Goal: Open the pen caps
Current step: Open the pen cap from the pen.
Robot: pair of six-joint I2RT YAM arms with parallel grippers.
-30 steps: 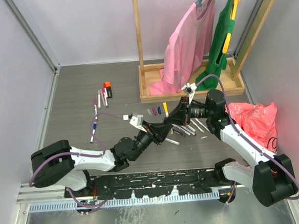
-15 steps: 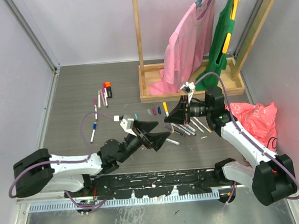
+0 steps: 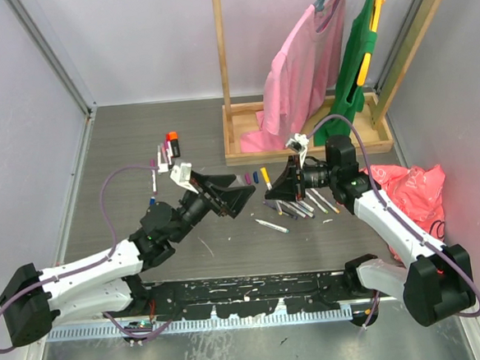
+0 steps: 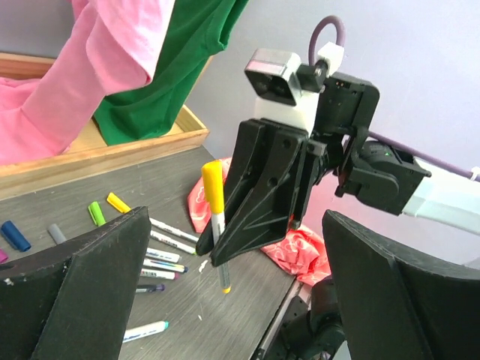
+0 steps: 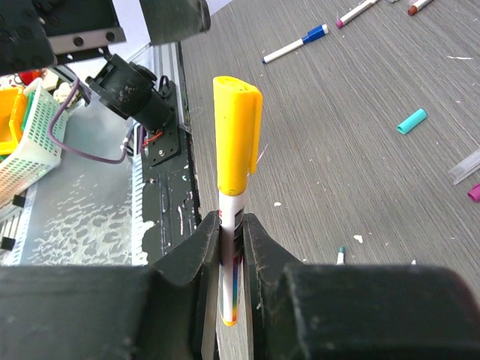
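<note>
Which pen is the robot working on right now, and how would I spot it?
Start at the wooden rack hung with pink and green clothes at the back right. Just in front of it, the right gripper pinches one pen. It alone stands upright, with a yellow cap on top; the other pens lie flat on the table.
</note>
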